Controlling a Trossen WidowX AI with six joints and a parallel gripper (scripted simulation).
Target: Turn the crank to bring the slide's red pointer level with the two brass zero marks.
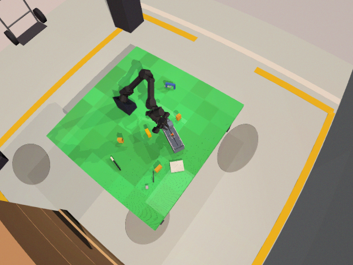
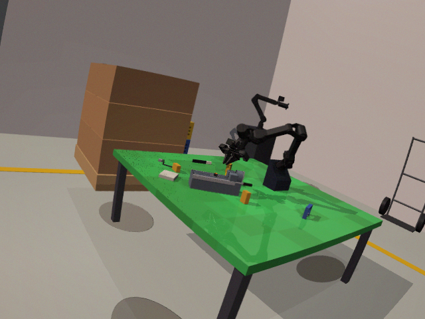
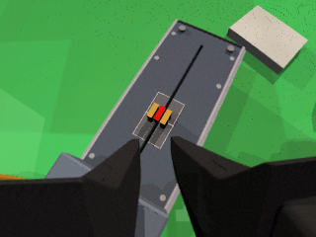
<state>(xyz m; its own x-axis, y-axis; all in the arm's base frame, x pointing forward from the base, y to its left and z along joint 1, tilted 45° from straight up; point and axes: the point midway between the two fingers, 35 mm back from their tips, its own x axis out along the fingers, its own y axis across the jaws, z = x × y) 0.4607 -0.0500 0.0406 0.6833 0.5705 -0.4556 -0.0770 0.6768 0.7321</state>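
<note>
The grey slide machine (image 1: 178,148) (image 2: 214,187) (image 3: 190,106) stands on the green table, with a raised housing (image 2: 234,175) at its end nearer the arm. In the wrist view the red pointer (image 3: 159,114) lies between two brass marks (image 3: 153,110) (image 3: 166,117) and looks about level with them; a tiny offset cannot be judged. A black bar (image 2: 247,184) sticks out at the housing end; I cannot tell whether it is the crank handle. My gripper (image 3: 155,145) is partly open, with nothing between its fingertips. It hangs above the machine near the housing.
A white block (image 1: 177,166) (image 2: 168,175) (image 3: 268,39) lies beyond the machine's far end. Orange blocks stand near it, one (image 1: 178,116) (image 2: 245,197) beside the housing and one (image 1: 147,132) on the other side. A blue bracket (image 1: 170,85) (image 2: 307,211) stands farther off.
</note>
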